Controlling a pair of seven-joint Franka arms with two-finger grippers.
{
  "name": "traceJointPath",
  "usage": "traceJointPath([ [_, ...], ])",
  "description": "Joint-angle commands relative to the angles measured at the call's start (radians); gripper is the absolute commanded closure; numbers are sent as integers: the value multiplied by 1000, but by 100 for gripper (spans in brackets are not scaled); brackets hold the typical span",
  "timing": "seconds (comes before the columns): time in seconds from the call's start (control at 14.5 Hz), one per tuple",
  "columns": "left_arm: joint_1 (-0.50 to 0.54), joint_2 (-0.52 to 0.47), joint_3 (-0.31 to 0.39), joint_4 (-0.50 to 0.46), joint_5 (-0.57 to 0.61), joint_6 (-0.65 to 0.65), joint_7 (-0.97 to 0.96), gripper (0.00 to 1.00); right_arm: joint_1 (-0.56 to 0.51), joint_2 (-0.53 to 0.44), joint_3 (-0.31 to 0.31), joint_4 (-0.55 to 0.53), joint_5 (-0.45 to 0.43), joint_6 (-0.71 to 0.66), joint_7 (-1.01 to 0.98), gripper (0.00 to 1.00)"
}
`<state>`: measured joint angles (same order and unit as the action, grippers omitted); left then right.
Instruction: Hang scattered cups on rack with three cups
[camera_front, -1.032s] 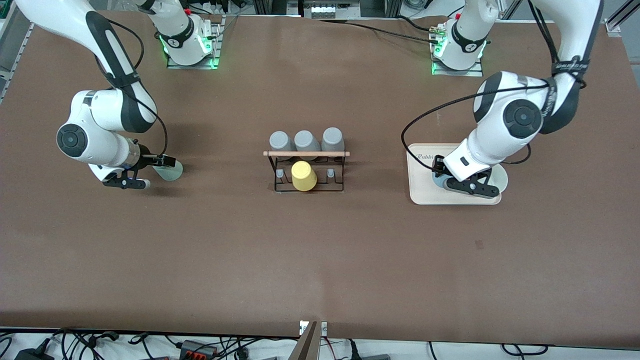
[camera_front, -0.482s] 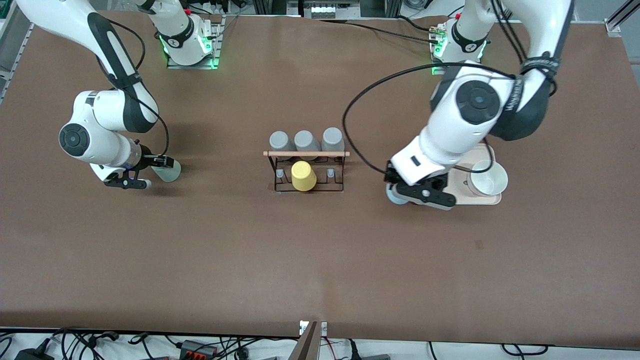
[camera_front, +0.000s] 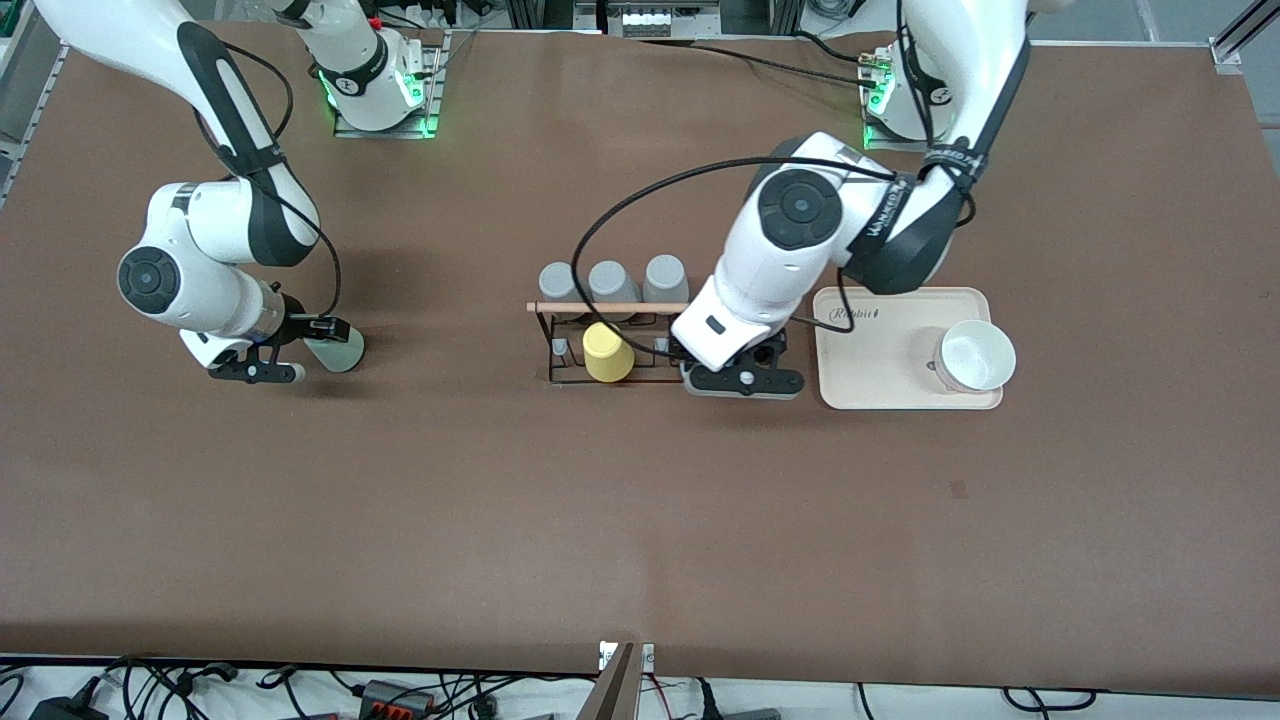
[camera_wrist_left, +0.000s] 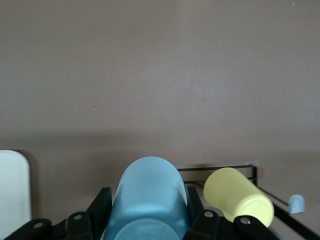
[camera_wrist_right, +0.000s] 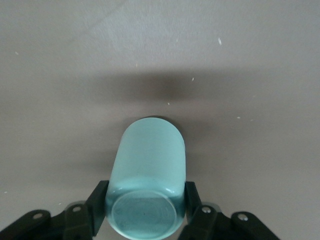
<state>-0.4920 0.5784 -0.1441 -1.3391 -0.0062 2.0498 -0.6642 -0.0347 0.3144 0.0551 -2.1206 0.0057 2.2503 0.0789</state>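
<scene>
The light blue cup (camera_wrist_left: 150, 197) is held by the left gripper (camera_front: 742, 381), whose fingers (camera_wrist_left: 100, 206) are closed against its sides; cup and gripper are seen just beside the rack (camera_front: 612, 340), at the rack's end toward the left arm's end of the table (camera_front: 640, 520). In the front view the blue cup is hidden under the left arm's wrist, while in the left wrist view its rounded body is seen between the black fingers, with the rack's wire base and a grey-tipped peg (camera_wrist_left: 296, 203) close by. The pale mint-green cup (camera_front: 338, 350) is gripped by the right gripper (camera_front: 300, 350), its fingers (camera_wrist_right: 98, 206) closed on the cup's sides; it is held low over the table toward the right arm's end, well apart from the rack. The rack's wooden dowel (camera_front: 612, 307) is seen across its top, and three grey cups (camera_front: 612, 281) are lined up on its side farther from the front camera. A yellow cup (camera_front: 606, 352) is seen on the nearer side of the rack. Toward the left arm's end, a cream tray (camera_front: 870, 350) lies on the table, and a white cup (camera_front: 974, 355) stands on it.
</scene>
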Motion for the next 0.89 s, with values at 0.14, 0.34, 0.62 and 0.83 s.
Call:
traceJointPath([
  [0.14, -57, 55, 9, 104, 6, -25, -92, 70, -1, -6, 5, 169, -1, -234, -10, 100],
  [0.34, -68, 61, 6, 95, -4, -29, -97, 70, 22, -6, 5, 228, 2, -320, -7, 100],
  [0.62, -108, 77, 8, 60, -5, -34, -94, 71, 59, -6, 5, 332, 45, -423, 7, 100],
  [0.83, -126, 80, 8, 45, 3, -34, -92, 71, 129, 2, 5, 431, 63, -488, 9, 100],
])
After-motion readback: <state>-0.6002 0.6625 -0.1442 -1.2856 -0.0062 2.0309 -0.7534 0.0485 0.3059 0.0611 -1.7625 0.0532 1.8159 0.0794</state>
